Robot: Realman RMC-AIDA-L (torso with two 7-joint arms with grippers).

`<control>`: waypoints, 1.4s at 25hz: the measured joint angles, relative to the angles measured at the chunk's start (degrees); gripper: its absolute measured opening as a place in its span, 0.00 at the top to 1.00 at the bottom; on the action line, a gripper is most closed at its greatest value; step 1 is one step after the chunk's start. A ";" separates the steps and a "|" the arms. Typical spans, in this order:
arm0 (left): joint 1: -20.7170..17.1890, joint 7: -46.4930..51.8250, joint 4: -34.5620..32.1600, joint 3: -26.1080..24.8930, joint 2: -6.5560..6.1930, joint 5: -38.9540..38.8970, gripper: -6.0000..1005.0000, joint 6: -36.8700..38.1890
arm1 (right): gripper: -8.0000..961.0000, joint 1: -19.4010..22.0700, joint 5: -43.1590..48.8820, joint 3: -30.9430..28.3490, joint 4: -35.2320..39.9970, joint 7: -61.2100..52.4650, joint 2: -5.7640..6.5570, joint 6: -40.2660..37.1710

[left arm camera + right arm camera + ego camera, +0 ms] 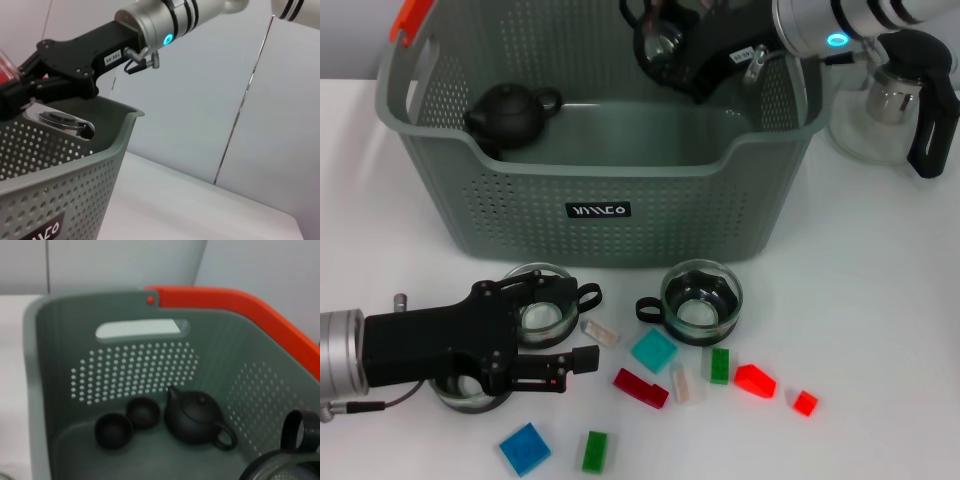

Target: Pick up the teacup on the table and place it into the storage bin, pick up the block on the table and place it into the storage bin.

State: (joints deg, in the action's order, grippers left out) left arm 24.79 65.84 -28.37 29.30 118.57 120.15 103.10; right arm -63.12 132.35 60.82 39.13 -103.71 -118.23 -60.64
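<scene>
Blocks [653,351] lie scattered on the desk before the bin [600,215]. Right gripper [665,45], jaws clenched on a glass teacup [285,462], hangs directly above the bin's interior. Left gripper [555,345] hovers above more cups; its jaws are open.

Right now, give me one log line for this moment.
right gripper: holds glass teacup over storage bin | left gripper: raised above table cups | blocks: on table

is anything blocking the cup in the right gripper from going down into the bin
Nothing visible does. The right gripper holds a glass teacup over the storage bin; the dark teapot and two small dark cups sit toward the other end.
</scene>
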 joint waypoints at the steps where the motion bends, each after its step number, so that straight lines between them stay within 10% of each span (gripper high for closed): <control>1: 0.00 0.00 0.00 0.03 0.00 0.00 0.07 0.00 | 0.94 0.00 0.29 0.05 -0.40 0.00 -0.01 0.48; 35: -0.02 -0.01 0.01 -0.38 0.09 -0.07 0.07 -0.18 | 0.94 0.11 6.78 0.75 -2.21 -2.73 0.03 1.08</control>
State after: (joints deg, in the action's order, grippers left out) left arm 24.77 65.83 -28.37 28.91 118.65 120.08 102.92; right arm -63.00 139.13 61.56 36.92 -106.44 -118.19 -59.55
